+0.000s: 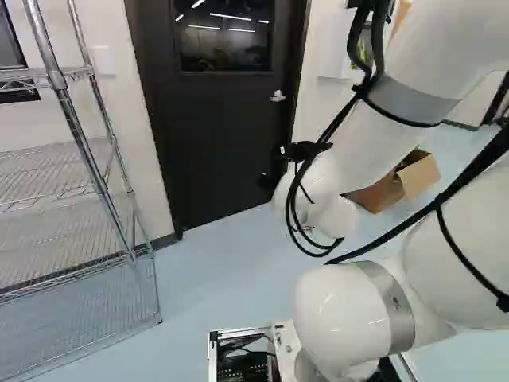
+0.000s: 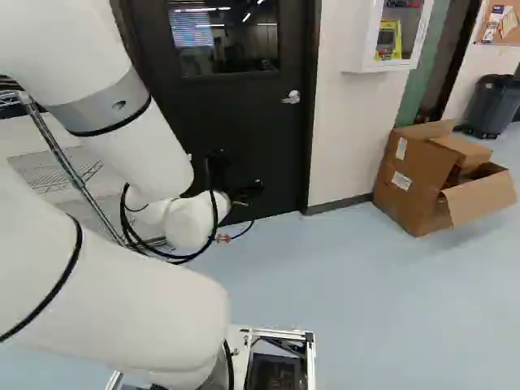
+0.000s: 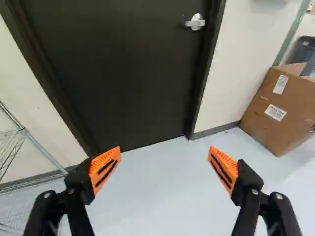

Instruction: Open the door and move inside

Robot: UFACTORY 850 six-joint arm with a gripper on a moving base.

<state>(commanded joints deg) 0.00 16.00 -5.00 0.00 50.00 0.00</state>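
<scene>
With gripper (image 3: 165,150) spread open and empty, aim for the handle (image 3: 196,22), well ahead toward one o'clock, on the shut door (image 3: 118,73). Best to rise and square up first, close firmly around the handle, turn gently, then test push before pull.

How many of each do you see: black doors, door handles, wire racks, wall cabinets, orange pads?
Black door with window: 1
Silver metal lever handle: 1
Chrome wire rack: 1
White boxy wall cabinet: 1
Orange ribbed finger pads: 2
Total: 6
</scene>
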